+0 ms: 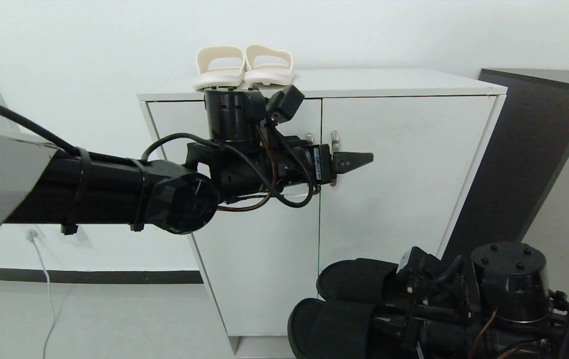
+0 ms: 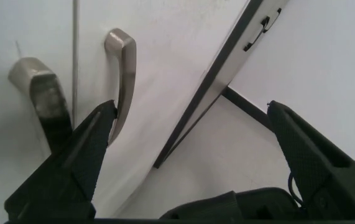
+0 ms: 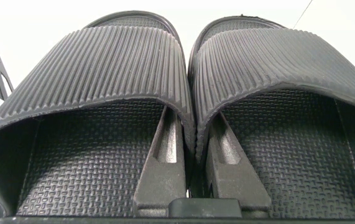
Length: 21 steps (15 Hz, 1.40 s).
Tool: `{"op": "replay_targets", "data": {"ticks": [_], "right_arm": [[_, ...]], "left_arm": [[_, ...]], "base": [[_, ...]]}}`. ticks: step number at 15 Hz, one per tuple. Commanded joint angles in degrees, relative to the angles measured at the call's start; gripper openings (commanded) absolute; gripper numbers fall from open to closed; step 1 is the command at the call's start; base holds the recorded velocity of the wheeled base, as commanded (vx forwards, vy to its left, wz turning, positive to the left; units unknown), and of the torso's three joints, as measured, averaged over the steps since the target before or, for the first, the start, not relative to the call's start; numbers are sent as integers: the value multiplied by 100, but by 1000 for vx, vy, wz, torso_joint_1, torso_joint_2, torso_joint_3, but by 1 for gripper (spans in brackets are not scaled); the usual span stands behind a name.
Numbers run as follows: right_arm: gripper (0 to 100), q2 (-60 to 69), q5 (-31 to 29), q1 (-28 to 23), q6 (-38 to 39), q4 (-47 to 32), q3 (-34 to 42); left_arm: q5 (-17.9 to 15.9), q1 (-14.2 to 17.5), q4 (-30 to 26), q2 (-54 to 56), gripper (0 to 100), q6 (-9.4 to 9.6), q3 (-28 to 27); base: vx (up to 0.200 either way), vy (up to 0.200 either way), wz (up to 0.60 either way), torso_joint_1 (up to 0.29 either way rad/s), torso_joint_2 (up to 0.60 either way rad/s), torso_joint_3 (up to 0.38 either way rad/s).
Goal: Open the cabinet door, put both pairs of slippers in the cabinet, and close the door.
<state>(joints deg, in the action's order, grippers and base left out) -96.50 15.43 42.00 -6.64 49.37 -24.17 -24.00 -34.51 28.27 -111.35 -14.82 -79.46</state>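
Holding the black slippers point(image 1: 349, 294) low before the cabinet point(image 1: 414, 199), the right gripper point(image 3: 193, 155) has one finger inside each shoe, clamping their touching inner walls together. Both doors look closed. The left gripper point(image 1: 361, 160) hangs spread wide at the right door's handle point(image 2: 122, 74), one finger just beside it, gripping nothing. The white slippers point(image 1: 244, 65) sit on the cabinet top. Opening seems barely begun; stowing both pairs and closing remain.

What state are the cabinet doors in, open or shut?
Shut: both doors sit flush in the cabinet; the open left gripper is at the handle.
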Motion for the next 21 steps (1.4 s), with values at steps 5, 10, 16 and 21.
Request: {"op": "replay_targets", "data": {"ticks": [5, 10, 16, 21], "right_arm": [[0, -18, 12, 54, -4, 2, 36], [0, 17, 4, 63, -4, 2, 62], [0, 35, 223, 221, -4, 2, 167], [0, 378, 733, 318, -48, -7, 449]], "left_arm": [[10, -3, 3, -124, 100, -12, -61], [1, -3, 12, -106, 0, -100, -61], [10, -12, 12, 43, 0, -126, 80], [18, -47, 12, 210, 0, -126, 194]], "base": [[0, 0, 0, 0, 0, 0], [0, 0, 0, 0, 0, 0], [0, 0, 0, 0, 0, 0], [0, 0, 0, 0, 0, 0]]}}
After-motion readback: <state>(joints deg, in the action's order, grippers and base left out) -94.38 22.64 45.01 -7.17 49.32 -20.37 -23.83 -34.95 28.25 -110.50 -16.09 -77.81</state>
